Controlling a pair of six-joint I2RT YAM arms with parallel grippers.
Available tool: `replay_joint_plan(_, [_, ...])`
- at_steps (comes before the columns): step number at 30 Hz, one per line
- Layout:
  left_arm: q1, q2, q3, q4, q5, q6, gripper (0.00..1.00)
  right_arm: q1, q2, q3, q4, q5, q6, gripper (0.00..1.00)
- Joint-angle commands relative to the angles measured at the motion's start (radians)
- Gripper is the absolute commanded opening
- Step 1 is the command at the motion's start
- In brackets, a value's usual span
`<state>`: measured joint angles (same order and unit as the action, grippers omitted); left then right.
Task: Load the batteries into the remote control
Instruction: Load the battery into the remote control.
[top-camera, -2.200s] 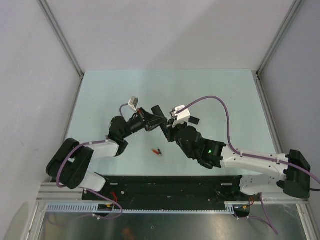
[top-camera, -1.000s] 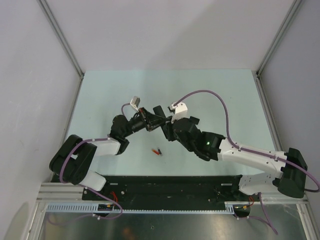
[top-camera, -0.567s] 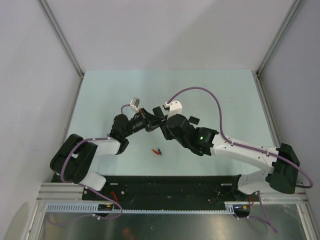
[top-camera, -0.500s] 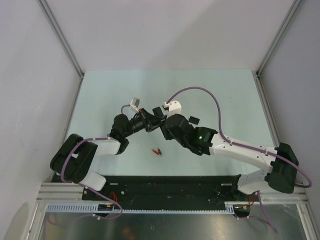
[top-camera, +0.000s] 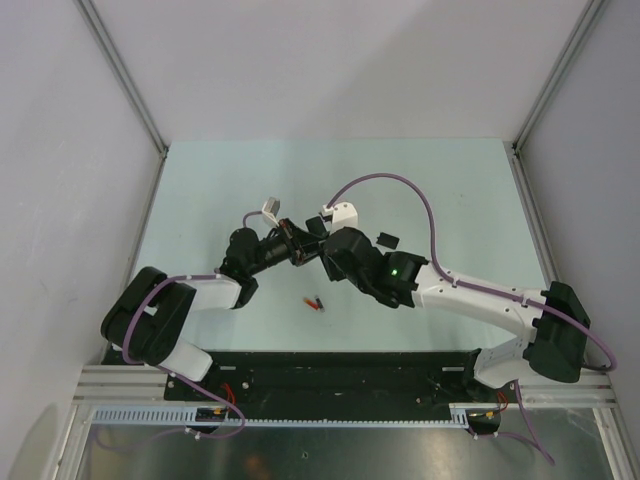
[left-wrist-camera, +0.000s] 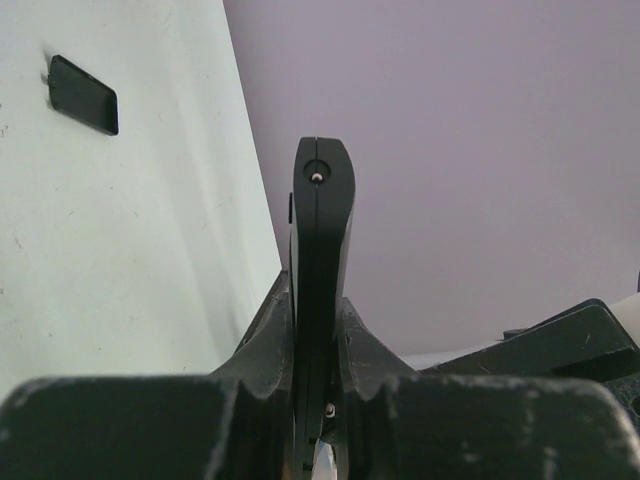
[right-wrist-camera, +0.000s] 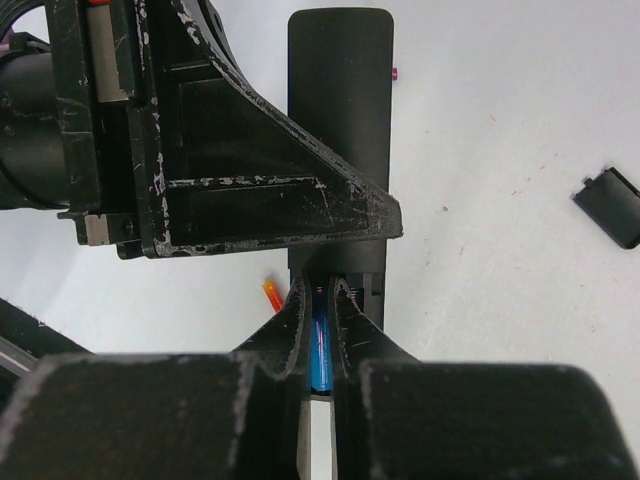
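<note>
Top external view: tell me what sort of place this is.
Probably a robotics lab test cell: a pale green table boxed in by plain grey panels on aluminium posts, with a left arm and a right arm bolted at its near edge.

This was a robotics lab test cell rather than a home or a shop. A pale green counter (top-camera: 200, 200) was boxed in by plain grey wall panels (top-camera: 60, 150) set in aluminium framing posts (top-camera: 125, 80). The left arm (top-camera: 205, 290) and right arm (top-camera: 480, 300) were bolted to a black base rail (top-camera: 340, 365) at the near edge. Purple cables (top-camera: 400, 183) looped over them, and a slotted wiring duct (top-camera: 150, 415) ran along the front.
</note>
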<state>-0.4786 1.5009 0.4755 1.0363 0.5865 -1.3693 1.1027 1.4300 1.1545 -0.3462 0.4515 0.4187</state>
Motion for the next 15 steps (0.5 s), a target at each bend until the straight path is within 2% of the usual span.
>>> replay_joint_plan(1, [-0.018, -0.051, 0.086, 0.281, -0.007, -0.09, 0.0, 0.036, 0.055, -0.015, -0.097, -0.157, 0.042, 0.08])
replay_joint_plan(9, [-0.02, -0.047, 0.069, 0.301, -0.008, -0.096, 0.0, 0.034, 0.023, -0.006, -0.091, -0.106, 0.068, 0.19])
replay_joint_plan(15, [-0.02, -0.044, 0.054, 0.309, -0.011, -0.1, 0.0, 0.034, -0.005, -0.006, -0.077, -0.059, 0.08, 0.22])
